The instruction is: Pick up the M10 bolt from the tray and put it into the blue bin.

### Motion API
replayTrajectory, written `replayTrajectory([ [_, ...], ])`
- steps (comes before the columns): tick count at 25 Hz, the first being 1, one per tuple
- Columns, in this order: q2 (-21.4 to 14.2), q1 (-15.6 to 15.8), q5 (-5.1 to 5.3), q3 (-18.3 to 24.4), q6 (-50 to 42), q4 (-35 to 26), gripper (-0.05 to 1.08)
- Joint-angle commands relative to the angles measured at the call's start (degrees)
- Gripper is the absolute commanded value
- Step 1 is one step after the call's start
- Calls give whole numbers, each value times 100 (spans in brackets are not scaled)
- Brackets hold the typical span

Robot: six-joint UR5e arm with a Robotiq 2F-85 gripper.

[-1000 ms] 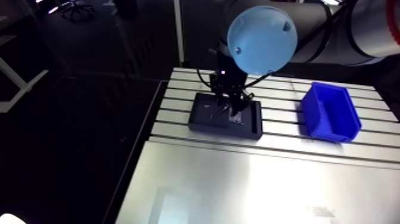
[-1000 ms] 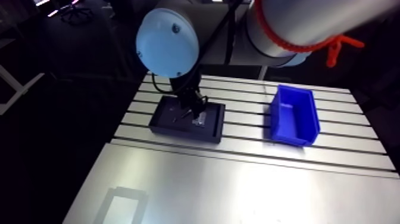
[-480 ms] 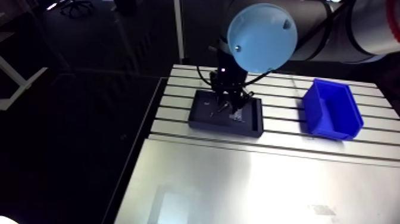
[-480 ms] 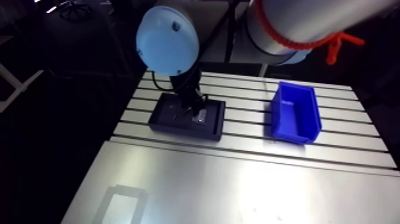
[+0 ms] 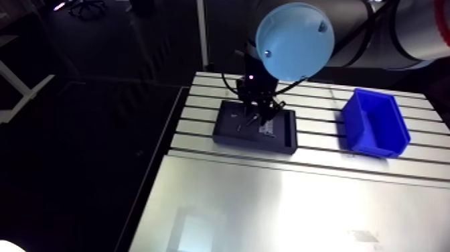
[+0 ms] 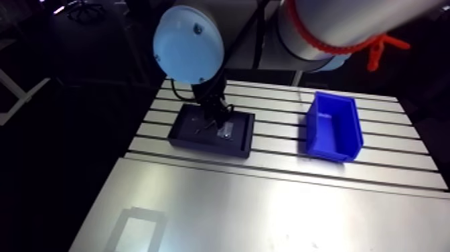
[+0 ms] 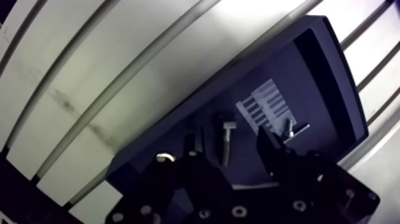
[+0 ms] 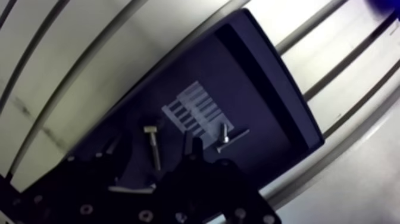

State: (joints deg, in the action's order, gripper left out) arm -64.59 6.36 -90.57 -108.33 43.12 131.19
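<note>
Slotted aluminium table (image 5: 268, 208): rear part grooved lengthwise, front part a smooth plate. Directly on it, both on the grooved part: one dark rectangular tray (image 5: 249, 143); one open-topped blue bin (image 5: 385, 139), standing well apart from the tray.

Silver bolt (image 7: 227, 142) flat in tray (image 7: 341, 65), blue bin (image 5: 375, 142) apart.

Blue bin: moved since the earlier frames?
No. The blue bin keeps its place on the table slots, with the same gap from the tray; only the whole view shifted slightly.
</note>
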Motion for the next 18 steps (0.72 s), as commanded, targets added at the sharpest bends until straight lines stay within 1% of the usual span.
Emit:
replayTrajectory([
  [1, 21, 6, 0, 0, -2, 8, 49],
  [8, 57, 15, 8, -8, -2, -1, 55],
  [18, 65, 15, 8, -8, -2, 8, 61],
])
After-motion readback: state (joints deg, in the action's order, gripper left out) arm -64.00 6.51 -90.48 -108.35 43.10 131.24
